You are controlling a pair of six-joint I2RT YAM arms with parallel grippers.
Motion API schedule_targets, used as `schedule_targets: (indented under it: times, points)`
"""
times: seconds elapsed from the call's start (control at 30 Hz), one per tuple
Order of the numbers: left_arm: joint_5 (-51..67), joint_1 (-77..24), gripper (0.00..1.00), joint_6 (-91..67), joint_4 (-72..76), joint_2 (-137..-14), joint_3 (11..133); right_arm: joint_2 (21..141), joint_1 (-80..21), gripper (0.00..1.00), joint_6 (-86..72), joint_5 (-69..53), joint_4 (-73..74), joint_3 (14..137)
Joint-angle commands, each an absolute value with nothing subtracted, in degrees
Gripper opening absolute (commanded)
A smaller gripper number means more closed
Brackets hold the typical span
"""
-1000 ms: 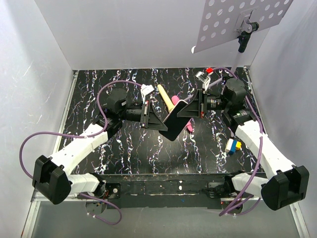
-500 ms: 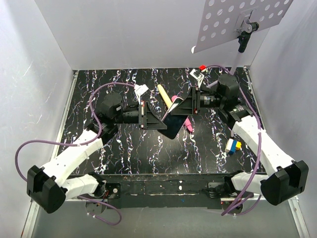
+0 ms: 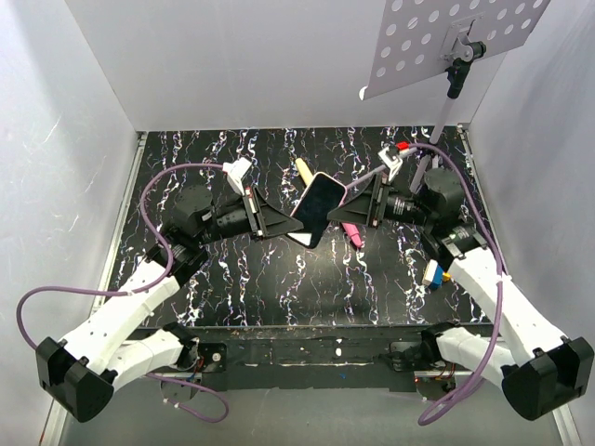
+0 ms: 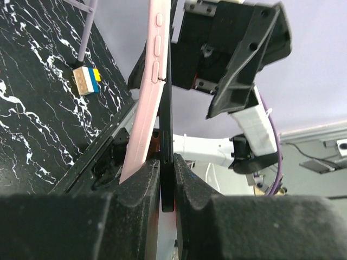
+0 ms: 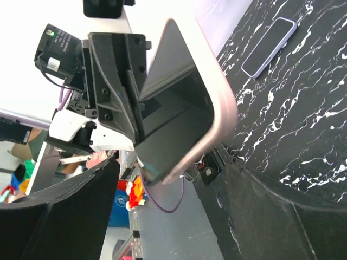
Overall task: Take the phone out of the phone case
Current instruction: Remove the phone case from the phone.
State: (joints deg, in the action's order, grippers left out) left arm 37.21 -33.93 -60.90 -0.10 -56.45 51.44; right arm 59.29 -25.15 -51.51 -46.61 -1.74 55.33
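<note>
The phone (image 3: 317, 205) hangs above the table's middle, dark screen up, still partly in the salmon-pink phone case (image 3: 299, 238). My left gripper (image 3: 290, 221) is shut on its left edge. In the left wrist view the black phone edge (image 4: 167, 119) runs between the two fingers of the left gripper (image 4: 168, 176), and the pink phone case (image 4: 146, 108) stands a little apart along its left side. My right gripper (image 3: 350, 212) is open just right of the phone. In the right wrist view the phone (image 5: 179, 124) lies in the gap of the right gripper (image 5: 172, 168), touching neither finger.
A pink marker stick (image 3: 353, 233) and a cream stick (image 3: 302, 170) lie beneath the held phone. A coloured block (image 3: 434, 272) sits by the right arm. Another bare phone with a lilac rim (image 5: 269, 46) lies flat on the table. A perforated plate on a stand (image 3: 446, 37) rises at the back right.
My right gripper has opened and let go of the cased phone. My left gripper stayed shut on it and turned the screen upward, shifting slightly left.
</note>
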Motion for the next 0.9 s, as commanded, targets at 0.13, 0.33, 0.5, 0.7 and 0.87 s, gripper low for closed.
schedule_targets:
  times: [0.13,0.33,0.5,0.7,0.87]
  points:
    - [33.4,-33.1,0.00,-68.4,7.9,-53.7,49.2,58.3,-25.1,0.85,-64.6,-44.7,-22.7,44.3]
    - [27.8,-33.0,0.00,-72.9,8.3,-51.8,48.3,57.3,-28.5,0.72,-65.9,-42.6,-27.1,41.9]
    - [23.3,-33.0,0.00,-75.5,9.5,-51.2,47.5,58.1,-32.3,0.56,-70.8,-39.8,-36.7,37.8]
    - [22.9,-32.5,0.00,-80.9,16.6,-51.5,43.6,60.0,-34.3,0.56,-72.0,-38.0,-40.2,36.8]
    - [23.5,-32.5,0.00,-82.2,19.0,-51.8,42.4,61.7,-34.4,0.47,-73.2,-36.7,-42.1,36.9]
